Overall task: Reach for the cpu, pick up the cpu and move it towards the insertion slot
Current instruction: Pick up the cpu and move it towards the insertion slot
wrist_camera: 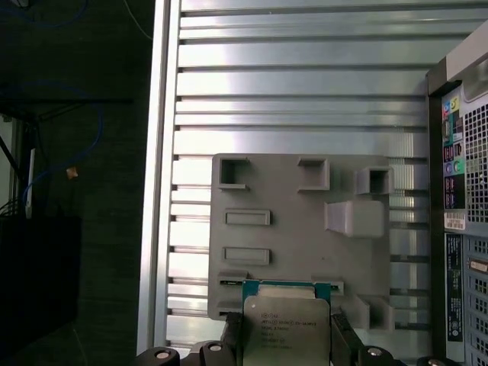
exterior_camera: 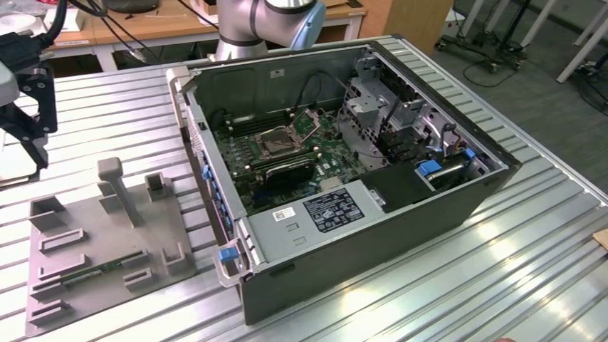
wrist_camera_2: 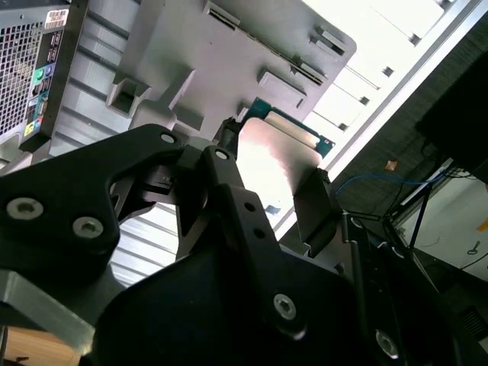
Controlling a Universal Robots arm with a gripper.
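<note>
Right now I have my pincer (wrist_camera: 286, 345) clamped on the cpu (wrist_camera: 286, 320), which sits flat between its two black fingers (wrist_camera: 231, 337) in both wrist views, silvery top facing up. Below the pincer and near it lies the grey fixture tray (exterior_camera: 95, 249). Well apart from the pincer, toward the exterior view's right, the insertion slot (exterior_camera: 280, 140) sits inside the open computer case (exterior_camera: 380, 235).

On slatted metal table (exterior_camera: 532, 242): grey fixture tray (exterior_camera: 95, 244), open computer case (exterior_camera: 380, 239) just beside.
</note>
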